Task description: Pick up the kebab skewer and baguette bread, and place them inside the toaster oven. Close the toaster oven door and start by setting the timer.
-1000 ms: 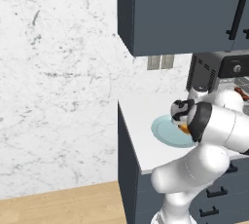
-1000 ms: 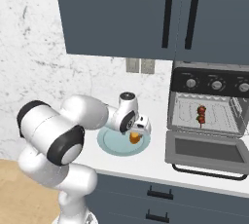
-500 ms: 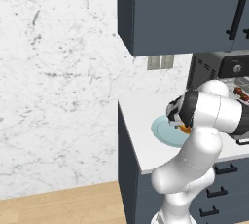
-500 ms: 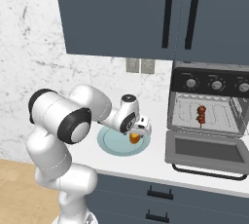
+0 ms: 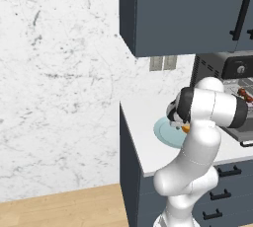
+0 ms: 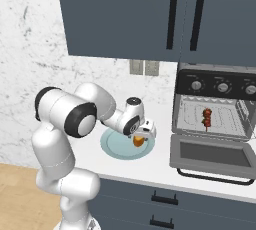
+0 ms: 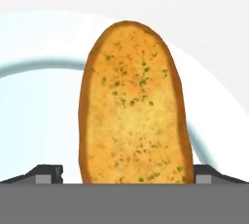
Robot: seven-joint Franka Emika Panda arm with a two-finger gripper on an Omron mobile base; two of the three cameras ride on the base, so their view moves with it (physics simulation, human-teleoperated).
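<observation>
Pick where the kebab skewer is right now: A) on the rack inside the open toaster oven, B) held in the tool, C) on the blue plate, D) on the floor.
A: the kebab skewer lies on the wire rack inside the toaster oven, whose door hangs open.

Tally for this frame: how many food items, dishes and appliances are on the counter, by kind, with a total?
Food items: 2, the baguette bread on the plate and the kebab skewer on the rack inside the oven.
Dishes: 1, the pale blue plate.
Appliances: 1, the toaster oven, its door folded down open.
Total: 4.
</observation>
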